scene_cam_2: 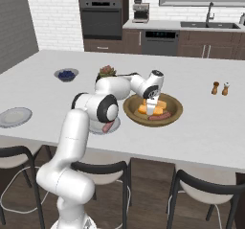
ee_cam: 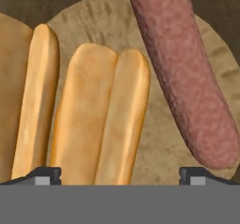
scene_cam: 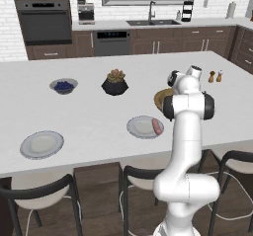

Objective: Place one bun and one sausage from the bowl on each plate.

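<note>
My gripper [scene_cam_2: 151,109] hangs open inside the golden-brown bowl [scene_cam_2: 176,111], pointing down. In the hand view its fingertips [ee_cam: 45,175] straddle one orange-yellow bun [ee_cam: 101,124] close below, without touching it. A second bun [ee_cam: 29,101] lies to its left and a pinkish sausage [ee_cam: 187,78] to its right on the bowl floor [ee_cam: 159,153]. The near plate [scene_cam: 138,127] carries one sausage [scene_cam: 157,127] on its right side. The far-left plate [scene_cam: 42,144] is bare. My arm hides most of the bowl [scene_cam: 160,99] in the left base view.
A small grey bowl of blue berries [scene_cam: 63,86] and a black plant pot [scene_cam: 114,83] stand further back on the white counter. Salt and pepper shakers [scene_cam: 215,76] sit at the right. Dark stools [scene_cam: 44,190] line the counter's near edge.
</note>
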